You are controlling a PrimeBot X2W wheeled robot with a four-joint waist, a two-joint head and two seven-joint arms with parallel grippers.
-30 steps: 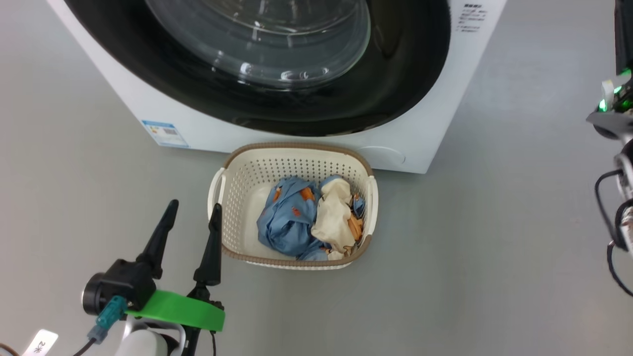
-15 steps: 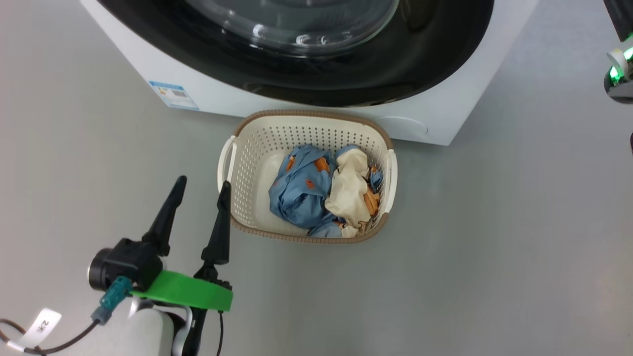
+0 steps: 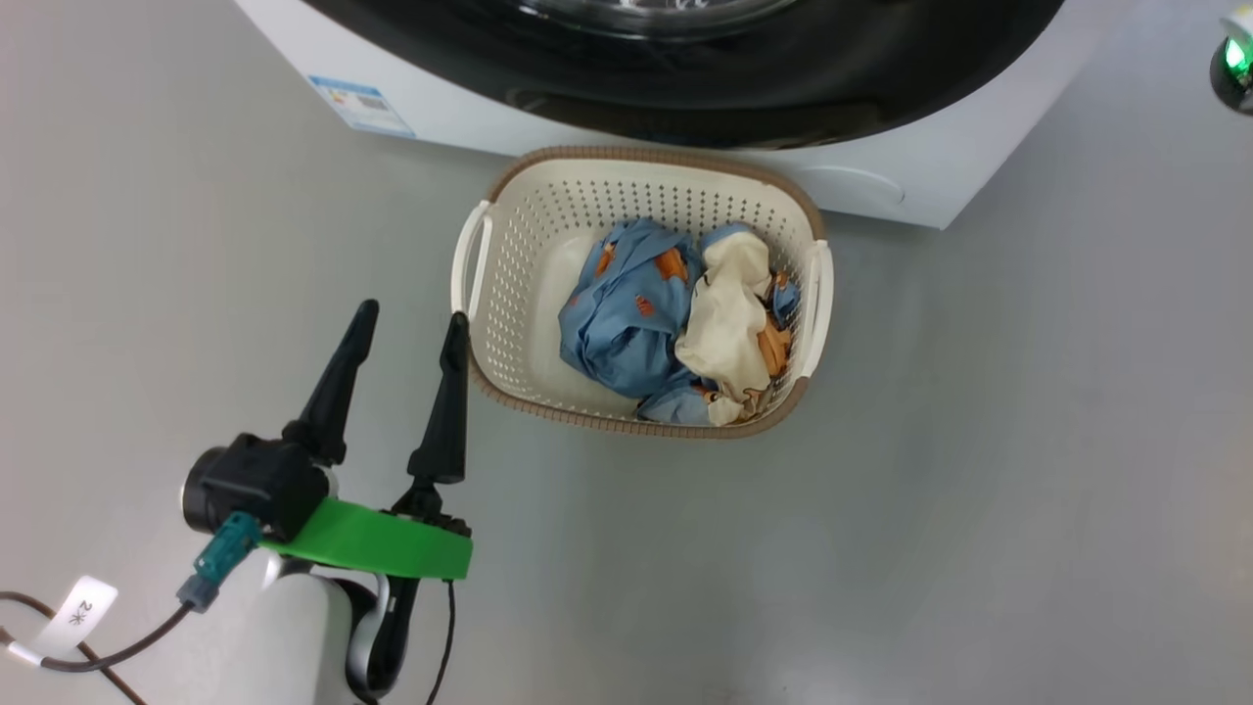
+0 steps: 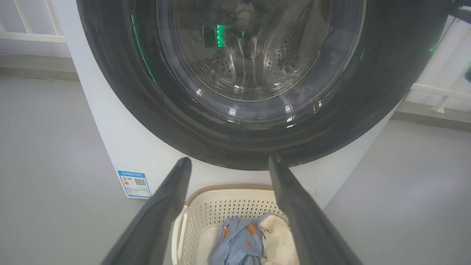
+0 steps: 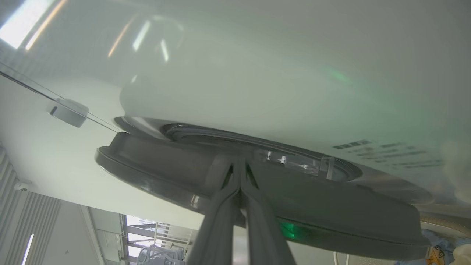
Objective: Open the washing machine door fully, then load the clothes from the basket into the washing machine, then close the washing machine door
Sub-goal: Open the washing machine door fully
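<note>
Lower left, your left gripper (image 3: pixel 412 313) is gaping wide, the basket (image 3: pixel 509 294) just right of it. Your right gripper (image 5: pixel 239 165), pinched together, is pointing at the washing machine door (image 5: pixel 331 209) rim.

Head view: high, steeply down at the floor (image 3: pixel 979 490); basket (image 3: pixel 509 284) mid-frame, washing machine (image 3: pixel 910 176) along top edge.
Left wrist view: low, near, squarely facing the washing machine door (image 4: pixel 121 92).
Right wrist view: close against that door's rim, edge-on.
Shared, head and left wrist: basket, clothes (image 3: pixel 626 323), blue label (image 3: pixel 360 103).
</note>
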